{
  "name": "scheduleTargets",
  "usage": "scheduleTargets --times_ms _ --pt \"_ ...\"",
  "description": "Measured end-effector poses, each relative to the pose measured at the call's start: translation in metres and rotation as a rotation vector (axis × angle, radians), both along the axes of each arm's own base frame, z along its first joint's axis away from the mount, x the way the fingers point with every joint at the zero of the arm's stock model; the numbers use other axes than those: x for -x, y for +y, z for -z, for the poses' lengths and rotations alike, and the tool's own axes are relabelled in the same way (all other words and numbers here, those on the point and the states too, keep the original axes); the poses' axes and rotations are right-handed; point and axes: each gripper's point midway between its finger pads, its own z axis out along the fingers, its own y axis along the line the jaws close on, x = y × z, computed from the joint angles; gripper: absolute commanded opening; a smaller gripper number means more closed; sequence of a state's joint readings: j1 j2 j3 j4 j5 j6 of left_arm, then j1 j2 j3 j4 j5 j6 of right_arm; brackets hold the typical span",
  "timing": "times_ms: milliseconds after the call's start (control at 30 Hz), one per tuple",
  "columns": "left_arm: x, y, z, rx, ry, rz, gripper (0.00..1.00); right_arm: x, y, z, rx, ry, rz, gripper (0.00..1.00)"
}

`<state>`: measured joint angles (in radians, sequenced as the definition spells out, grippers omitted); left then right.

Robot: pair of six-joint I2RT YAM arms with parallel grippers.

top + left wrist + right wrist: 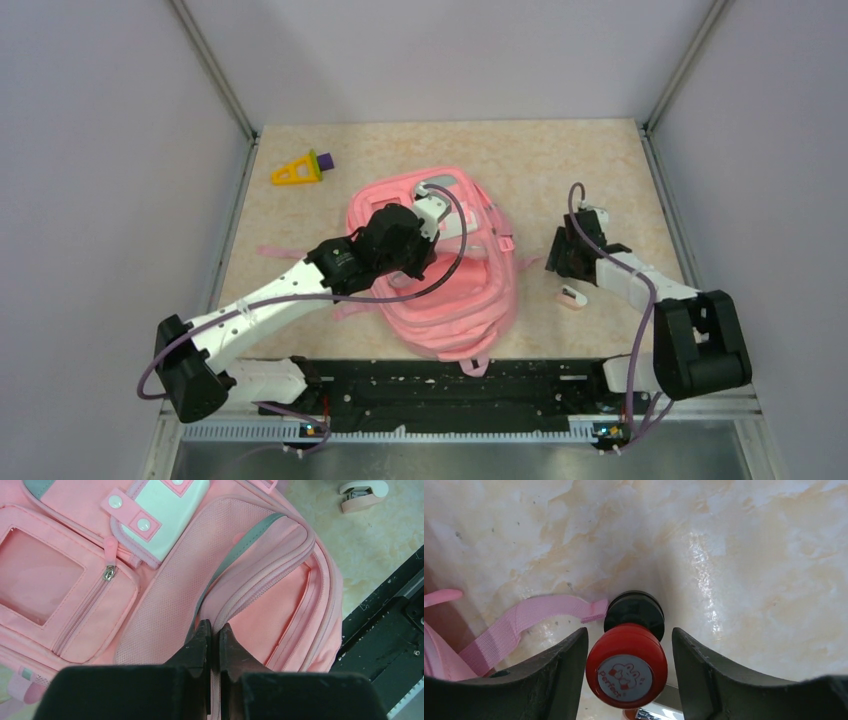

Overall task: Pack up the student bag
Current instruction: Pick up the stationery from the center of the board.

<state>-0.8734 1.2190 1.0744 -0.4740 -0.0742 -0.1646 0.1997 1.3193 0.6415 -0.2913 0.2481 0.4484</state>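
Observation:
The student bag (450, 290) lies flat in the middle of the table, pink with white patches and grey-green stripes. My left gripper (425, 220) is over its upper part. In the left wrist view the bag (165, 595) fills the frame, and my left gripper (213, 627) is shut, pinching a pink zipper seam beside the mesh pocket. My right gripper (560, 262) is at the bag's right side, low over the table. In the right wrist view it (629, 632) is open, its fingers either side of an upright red stamp (626, 662) with a black base.
A small pink and white stapler-like item (571, 297) lies on the table right of the bag and shows in the left wrist view (362, 492). A yellow triangle with a purple block (300, 170) lies at the back left. A pink strap end (524, 620) lies beside the stamp. A black rail (450, 385) runs along the front edge.

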Motion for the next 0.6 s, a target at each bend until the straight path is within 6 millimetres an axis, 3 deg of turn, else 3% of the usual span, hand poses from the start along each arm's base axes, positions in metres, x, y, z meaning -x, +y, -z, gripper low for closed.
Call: scheduleTargets --times_ms 267,500,600 --pt "-0.0002 0.0004 -0.0013 0.002 -0.004 -0.001 0.00 -0.0030 0.0083 0.0107 -0.032 0.021 -0.025 0.42" --pt "-0.0006 0.0008 -0.0016 0.002 -0.006 -0.003 0.00 -0.0086 0.0088 0.0106 -0.032 0.004 -0.023 0.19" --pt "-0.0015 0.0016 -0.0019 0.000 -0.009 -0.008 0.00 -0.0079 0.0085 0.0098 -0.031 0.004 -0.024 0.16"
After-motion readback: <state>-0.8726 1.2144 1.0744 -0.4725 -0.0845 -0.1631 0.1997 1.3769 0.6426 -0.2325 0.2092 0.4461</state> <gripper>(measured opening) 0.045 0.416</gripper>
